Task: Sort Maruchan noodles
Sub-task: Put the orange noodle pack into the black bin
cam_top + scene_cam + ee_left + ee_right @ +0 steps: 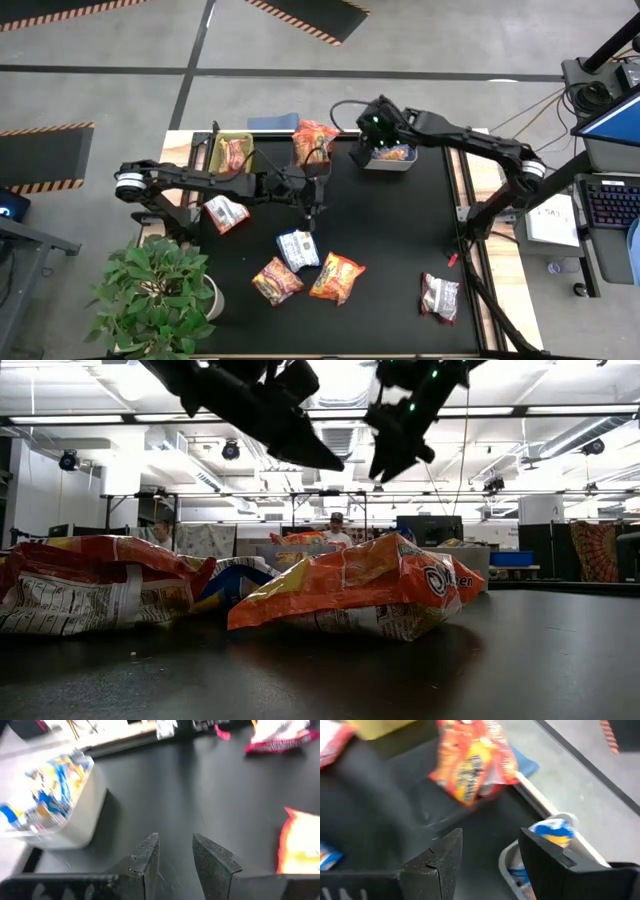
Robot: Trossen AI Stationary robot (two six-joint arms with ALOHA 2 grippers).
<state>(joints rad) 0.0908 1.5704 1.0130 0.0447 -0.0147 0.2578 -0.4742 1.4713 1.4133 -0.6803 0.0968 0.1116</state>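
Across the lower middle of the high view, three Maruchan packets are left loose on the black table; two more lie at left and lower right. Others are already sorted into the green bin, mesh bin and white bin. The left gripper is held slightly open and empty; the right gripper, over the white bin, is spread and empty.

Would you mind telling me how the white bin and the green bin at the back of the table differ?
The white bin sits toward the table's back right, under the right gripper; the green bin sits at the back left corner. The white bin holds blue-and-yellow packets; the green bin holds a red-and-white packet. Both are small open containers.
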